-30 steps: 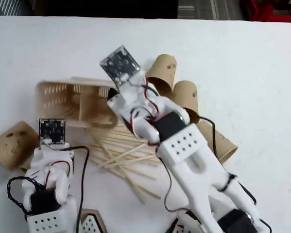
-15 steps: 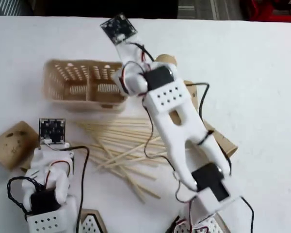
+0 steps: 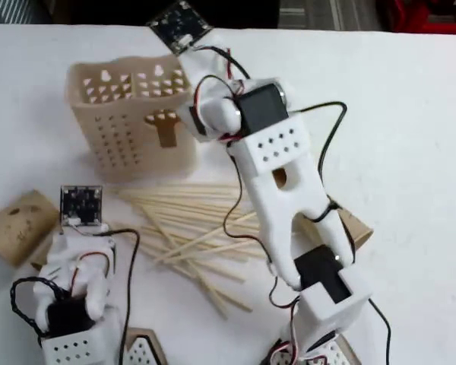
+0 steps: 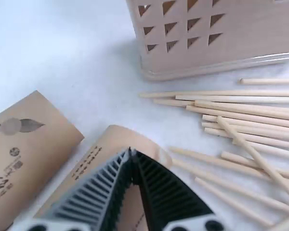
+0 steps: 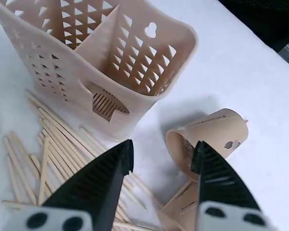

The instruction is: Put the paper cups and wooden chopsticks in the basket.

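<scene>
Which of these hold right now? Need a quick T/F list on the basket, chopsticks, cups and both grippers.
1. The basket stands upright. True.
2. The chopsticks are in the basket. False: they lie on the table beside it.
3. The right gripper is open. True.
4. The left gripper holds a chopstick. False: its fingers are shut on nothing, over the left cup.
5. The right cup stands upright. False: it lies on its side.
</scene>
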`<state>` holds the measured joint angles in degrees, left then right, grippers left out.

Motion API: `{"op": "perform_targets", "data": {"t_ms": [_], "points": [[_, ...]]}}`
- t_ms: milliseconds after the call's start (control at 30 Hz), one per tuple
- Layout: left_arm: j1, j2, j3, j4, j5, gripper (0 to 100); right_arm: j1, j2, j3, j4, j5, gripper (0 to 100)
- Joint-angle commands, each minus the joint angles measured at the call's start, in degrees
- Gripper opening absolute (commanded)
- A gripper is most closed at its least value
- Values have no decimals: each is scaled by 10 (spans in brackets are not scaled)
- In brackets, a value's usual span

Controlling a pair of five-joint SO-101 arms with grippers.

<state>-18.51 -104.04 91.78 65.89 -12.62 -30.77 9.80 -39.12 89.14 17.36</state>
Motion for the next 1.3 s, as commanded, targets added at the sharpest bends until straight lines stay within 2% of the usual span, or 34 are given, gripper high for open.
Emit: {"op": "perform_targets", "data": {"t_ms": [0,200,433,700,967,1267], "points": [[-5,-5,-4,-14,3,27,18,-10,-31,18,6,205],[-5,-5,-4,-14,3,27,60,-26,-46,94,17,205],[-5,-5,-4,-14,3,27,146,-75,80,94,184,205],[-5,-5,-4,-14,3,27,170,-155,272,77,290,207],[-5,-5,-4,-14,3,27,214,-182,459,-75,377,206],[-5,-5,-4,-14,3,27,233,-179,608,-292,404,204]]}}
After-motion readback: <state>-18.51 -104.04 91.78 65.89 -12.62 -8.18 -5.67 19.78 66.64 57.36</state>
